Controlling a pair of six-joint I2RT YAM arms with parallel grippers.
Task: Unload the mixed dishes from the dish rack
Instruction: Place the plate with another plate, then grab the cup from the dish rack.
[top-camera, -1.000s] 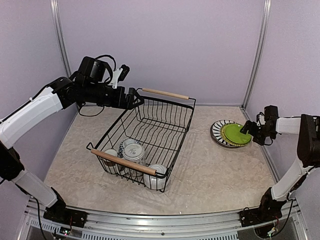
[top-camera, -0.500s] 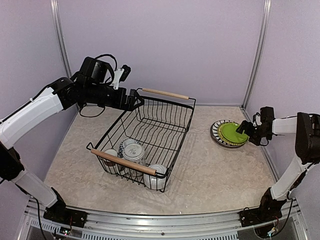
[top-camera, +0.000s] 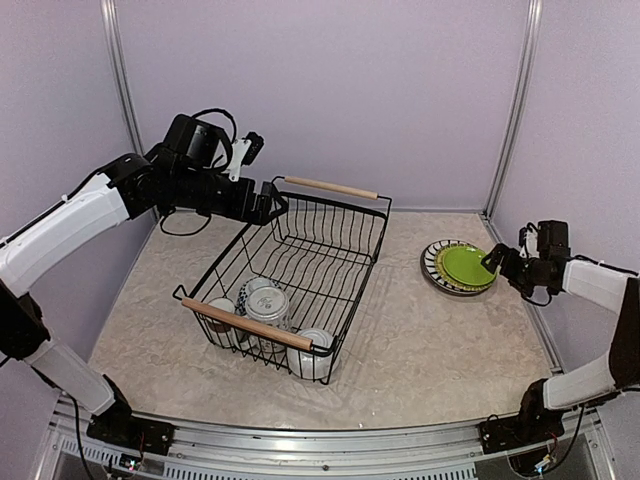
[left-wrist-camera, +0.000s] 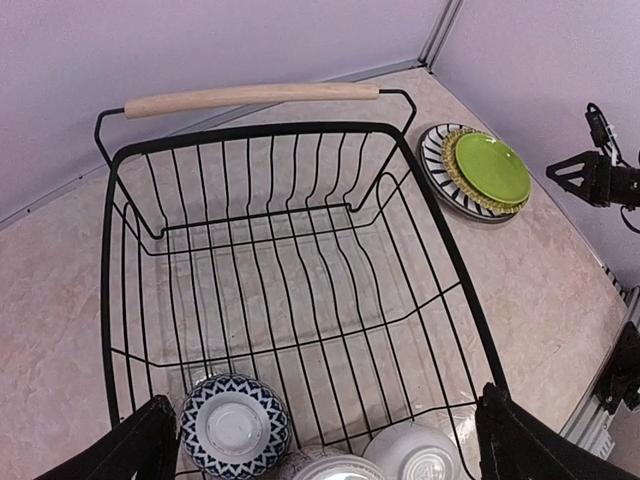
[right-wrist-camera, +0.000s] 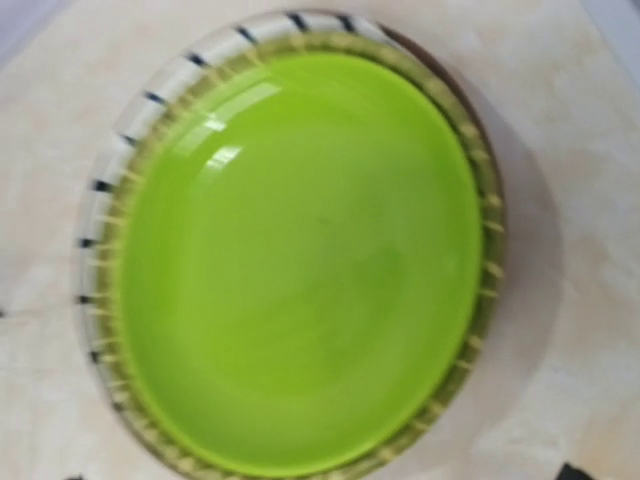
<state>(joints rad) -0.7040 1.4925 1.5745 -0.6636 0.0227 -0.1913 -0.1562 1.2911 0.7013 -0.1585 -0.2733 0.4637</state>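
At the left, the left tool (top-camera: 272, 200) hangs over the far left corner of the dish rack (top-camera: 310, 250), its jaws spread wide and empty. In the left wrist view its dark fingers (left-wrist-camera: 140, 450) sit at the two bottom corners, and the camera looks down into the basket.

The dish rack stands on the table (top-camera: 420, 350), left of centre and turned at an angle. One wooden handle (top-camera: 332, 187) is at the far end and the other (top-camera: 245, 325) at the near end. The far part of the basket shows only bare wire. The dishes are crowded at the near end: a white patterned bowl (left-wrist-camera: 235, 425) lies upside down, with a pale cup (top-camera: 268, 305) just beside it and a white mug (top-camera: 312, 352) in the near right corner.

To the right of the rack and apart from it, the black-and-white striped plate (top-camera: 432, 262) lies flat on the table, with the lime green plate (top-camera: 468, 266) stacked on top of it.

At the far right, the right tool (top-camera: 492, 262) sits low by the right edge of the plates. It is released, its jaws are parted and it grips nothing. The left wrist view shows a gap between it and the plates.
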